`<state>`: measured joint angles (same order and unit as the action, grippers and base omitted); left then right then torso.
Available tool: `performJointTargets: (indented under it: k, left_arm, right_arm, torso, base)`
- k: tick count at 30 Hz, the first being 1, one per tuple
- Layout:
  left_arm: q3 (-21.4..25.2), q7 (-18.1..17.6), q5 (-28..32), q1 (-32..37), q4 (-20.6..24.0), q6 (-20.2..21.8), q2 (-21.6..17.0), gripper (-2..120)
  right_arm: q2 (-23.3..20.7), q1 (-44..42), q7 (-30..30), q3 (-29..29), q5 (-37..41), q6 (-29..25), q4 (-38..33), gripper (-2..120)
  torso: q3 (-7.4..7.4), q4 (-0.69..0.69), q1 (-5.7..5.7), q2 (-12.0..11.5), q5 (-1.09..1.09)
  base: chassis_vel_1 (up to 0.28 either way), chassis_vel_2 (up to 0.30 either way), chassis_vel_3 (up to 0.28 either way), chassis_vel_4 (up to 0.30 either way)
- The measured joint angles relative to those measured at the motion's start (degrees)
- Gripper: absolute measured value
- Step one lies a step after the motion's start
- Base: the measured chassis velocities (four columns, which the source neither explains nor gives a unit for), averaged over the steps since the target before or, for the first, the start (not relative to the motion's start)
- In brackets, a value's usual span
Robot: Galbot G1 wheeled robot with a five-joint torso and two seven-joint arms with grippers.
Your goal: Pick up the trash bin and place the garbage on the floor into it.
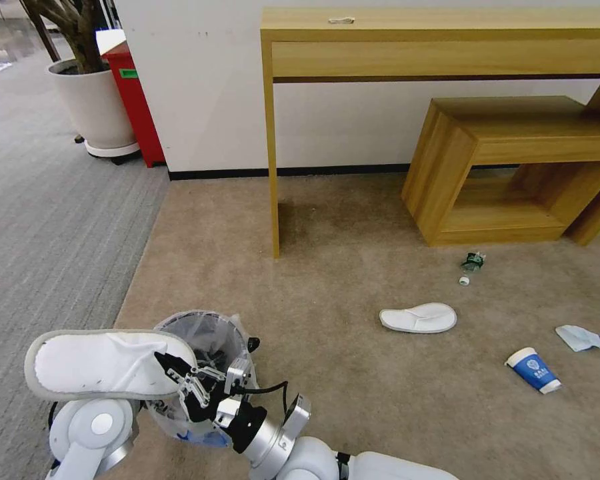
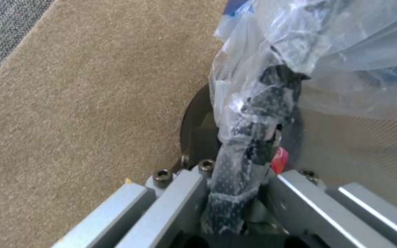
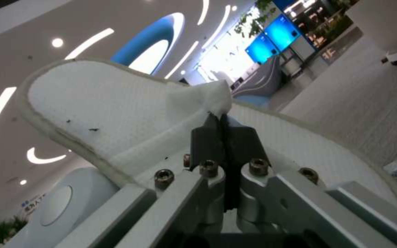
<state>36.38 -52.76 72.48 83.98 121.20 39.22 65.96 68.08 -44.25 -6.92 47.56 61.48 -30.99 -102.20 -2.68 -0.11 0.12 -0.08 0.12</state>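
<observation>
Right gripper [image 1: 170, 367] had its jaws clamped on a white slipper [image 1: 103, 365], long axis running nine-to-three, beside the trash bin [image 1: 207, 333] at its nine o'clock. Left gripper [image 2: 242, 193] pinched the bin's rim.

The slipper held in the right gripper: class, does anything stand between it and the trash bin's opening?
Nothing visible does. The right gripper holds the slipper beside the open mouth of the trash bin, whose rim the left gripper clamps.
</observation>
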Motion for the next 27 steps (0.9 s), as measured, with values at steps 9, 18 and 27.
performJointTargets:
  k: [9, 18, 27]
  left_arm:
    - [0.57, 0.02, -0.1, 0.57, 0.63, -0.13, -0.06, 0]
    - [0.86, 0.08, -0.11, 0.87, 1.16, -0.23, -0.16, 0]
    - [1.23, 0.17, -0.09, 1.21, 1.63, -0.37, -0.43, 0]
  right_arm:
    - [-0.21, -0.91, 0.0, -0.3, -0.77, 0.0, 0.45, 0]
    - [-0.78, -1.57, -0.09, -0.94, -1.64, -0.29, 1.32, 0]
    - [-1.86, -1.86, -1.04, -1.72, -2.11, -0.28, 1.72, 10]
  torso:
    - [0.0, 0.01, 0.0, 0.0, 0.01]
    - [0.0, 0.01, 0.0, 0.0, 0.01]
    - [0.01, 0.01, -0.01, 0.01, 0.02]
  base:
    - [0.0, 0.0, 0.0, 0.0]
    - [0.0, 0.0, 0.0, 0.0]
    - [0.0, 0.0, 0.0, 0.0]
